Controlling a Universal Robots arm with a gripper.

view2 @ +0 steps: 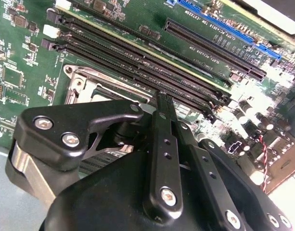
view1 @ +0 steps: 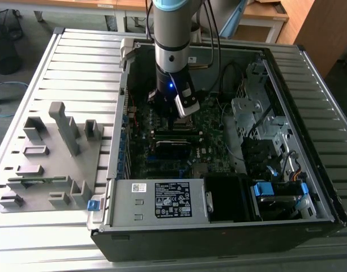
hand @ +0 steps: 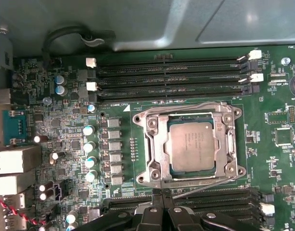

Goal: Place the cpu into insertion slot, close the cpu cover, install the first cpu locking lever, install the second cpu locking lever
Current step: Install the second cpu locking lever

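In the first wrist view the cpu (hand: 190, 144), a silver-grey square chip, lies flat in its socket on the green motherboard (hand: 277, 159). The cpu cover (hand: 156, 144), a silvery frame, lies down around it. One thin wire locking lever (hand: 210, 184) runs at a slant along the socket edge nearest my gripper (hand: 161, 196), and its end sits right at my fingertips. My black fingers are pressed together with nothing visibly between them. The second wrist view shows the gripper (view2: 162, 100) shut beside the socket frame (view2: 84, 84). In the exterior view the gripper (view1: 172, 120) hangs low inside the case.
Black memory slots (hand: 171, 74) run on both sides of the socket. Capacitors (hand: 89, 144) and rear ports (hand: 15, 161) stand beside it. The open computer case (view1: 218, 226) holds a power supply (view1: 162, 199) and drive bays (view1: 275, 192). A grey fixture (view1: 48, 158) sits at the exterior view's left.
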